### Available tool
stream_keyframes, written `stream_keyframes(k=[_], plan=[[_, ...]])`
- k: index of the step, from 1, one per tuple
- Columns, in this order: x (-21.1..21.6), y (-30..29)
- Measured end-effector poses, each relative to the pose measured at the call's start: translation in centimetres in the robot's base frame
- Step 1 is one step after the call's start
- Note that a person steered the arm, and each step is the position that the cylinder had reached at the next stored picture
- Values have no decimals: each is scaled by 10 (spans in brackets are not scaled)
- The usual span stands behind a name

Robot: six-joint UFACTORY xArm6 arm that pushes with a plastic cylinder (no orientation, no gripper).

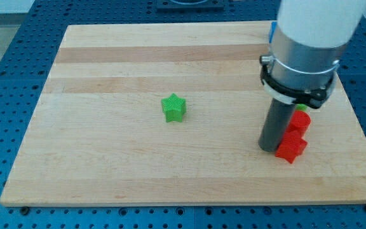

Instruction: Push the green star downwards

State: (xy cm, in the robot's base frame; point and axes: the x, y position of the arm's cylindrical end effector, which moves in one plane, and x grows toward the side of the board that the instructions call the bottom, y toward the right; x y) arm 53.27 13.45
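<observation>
The green star [173, 108] lies near the middle of the wooden board [107, 159], alone. My tip [270, 149] is at the lower end of the dark rod, far to the star's right and a little lower in the view. It stands right beside two red blocks, one [290, 149] at its right and another [299, 123] just above that. A small bit of a green block [303, 107] shows behind the rod above the red ones.
The arm's white and grey body [310, 44] covers the board's top right corner. A bit of blue [272, 30] shows at its left edge. The blue perforated table [5, 95] surrounds the board.
</observation>
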Motion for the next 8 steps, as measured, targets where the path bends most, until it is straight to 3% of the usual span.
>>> stream_keyframes(k=[2,3,5,6,7,8], plan=[[3,40],[12,-7],[-2,-221],[-41,-304],[-69,-261],[-66,-238]])
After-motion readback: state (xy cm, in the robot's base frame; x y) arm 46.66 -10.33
